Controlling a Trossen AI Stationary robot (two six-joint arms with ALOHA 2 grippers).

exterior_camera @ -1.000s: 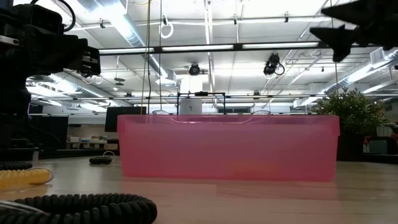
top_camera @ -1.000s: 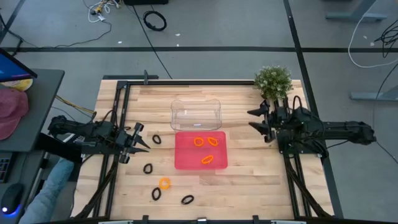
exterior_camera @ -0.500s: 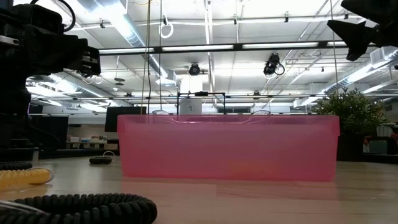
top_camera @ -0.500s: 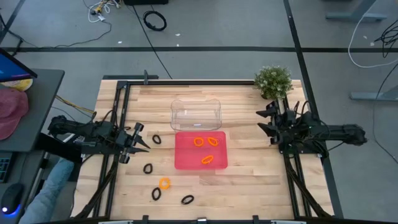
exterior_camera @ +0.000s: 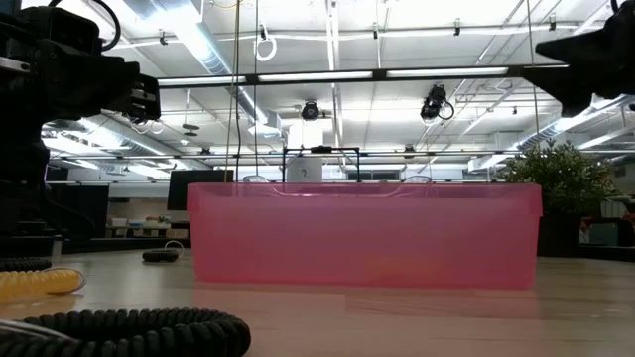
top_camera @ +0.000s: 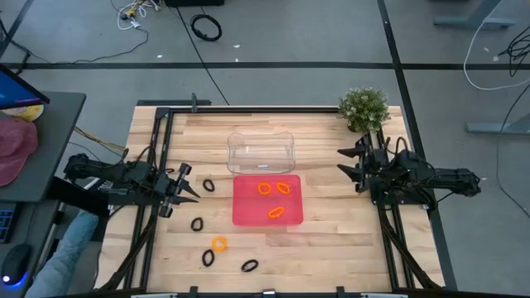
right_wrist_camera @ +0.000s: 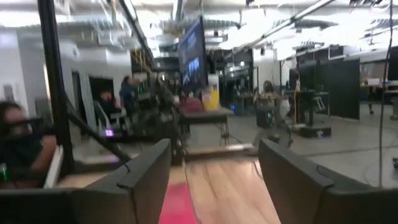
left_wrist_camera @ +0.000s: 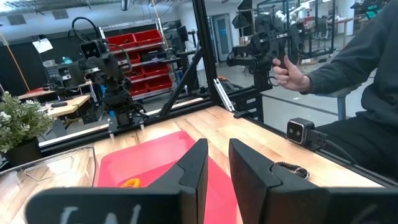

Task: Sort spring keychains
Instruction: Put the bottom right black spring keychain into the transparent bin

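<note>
Spring keychains are split so far: three orange ones (top_camera: 274, 198) lie in the red tray (top_camera: 245, 212) at the bench's (top_camera: 331, 240) centre, while one orange (top_camera: 219, 244) and four black (top_camera: 208, 186) lie loose on the wood toward seven and nine o'clock. The left claw (top_camera: 184, 191), fingers narrowly parted and empty, hovers at nine o'clock just beside a black coil; the right claw (top_camera: 352, 165) hangs wide and empty at three o'clock. I'd take that nearest black loop from straight above, pinching across its coils, and carry it to the clear tray (top_camera: 261, 152) at twelve o'clock, keeping colours apart.
</note>
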